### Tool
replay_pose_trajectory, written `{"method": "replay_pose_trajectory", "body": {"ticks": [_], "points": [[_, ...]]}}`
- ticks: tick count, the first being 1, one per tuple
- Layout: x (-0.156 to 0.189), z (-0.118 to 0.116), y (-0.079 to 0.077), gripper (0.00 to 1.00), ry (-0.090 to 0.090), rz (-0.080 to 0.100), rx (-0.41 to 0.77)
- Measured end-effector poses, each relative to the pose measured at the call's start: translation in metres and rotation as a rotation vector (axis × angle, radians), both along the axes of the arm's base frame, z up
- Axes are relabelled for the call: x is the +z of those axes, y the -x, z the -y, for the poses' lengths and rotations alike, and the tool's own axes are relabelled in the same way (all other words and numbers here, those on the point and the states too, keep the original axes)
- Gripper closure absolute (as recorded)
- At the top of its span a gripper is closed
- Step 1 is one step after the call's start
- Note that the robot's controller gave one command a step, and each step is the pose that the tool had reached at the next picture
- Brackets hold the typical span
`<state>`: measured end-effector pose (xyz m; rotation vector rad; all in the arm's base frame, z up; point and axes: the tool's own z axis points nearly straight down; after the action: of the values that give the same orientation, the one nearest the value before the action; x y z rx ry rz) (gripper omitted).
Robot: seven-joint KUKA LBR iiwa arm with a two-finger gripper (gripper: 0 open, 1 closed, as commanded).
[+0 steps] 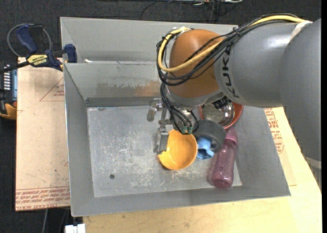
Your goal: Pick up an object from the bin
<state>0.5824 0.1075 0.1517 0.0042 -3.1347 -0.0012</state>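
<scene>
My claw (163, 141) is low over the floor of the bin (117, 150), just at the left rim of an orange bowl (180, 151) that lies tipped near the middle of the floor, closer to the near wall. From this angle I cannot tell whether the claw is apart, together or clamped on that rim. I judge this to be the grasping step: the descent looks done and nothing is lifted yet. The bowl looks like smooth, thin-walled plastic, round and hollow, so a pinch across the rim should suit it, though the curved wall could slip. Just to its right is a small heap: a blue piece (206, 148) touching the bowl, a dark grey rounded thing (210, 131) above it, and a translucent purple bottle (223, 164) lying toward the near right corner. The bin floor is scratched, dull metal. Next I would want a firm hold on the rim, then a straight lift clear of the heap.
</scene>
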Motion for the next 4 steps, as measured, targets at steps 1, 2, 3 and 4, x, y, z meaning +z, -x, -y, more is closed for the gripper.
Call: {"method": "replay_pose_trajectory", "body": {"ticks": [1,2,3,4], "points": [[0.005,0.001,-0.002,0.0,-0.001,0.008,-0.003],[-0.082,0.079,-0.045,0.0,-0.002,0.007,0.282],[-0.029,0.092,-0.031,0.0,-0.003,0.014,0.439],[-0.052,0.077,0.024,0.0,-0.006,0.007,0.437]]}}
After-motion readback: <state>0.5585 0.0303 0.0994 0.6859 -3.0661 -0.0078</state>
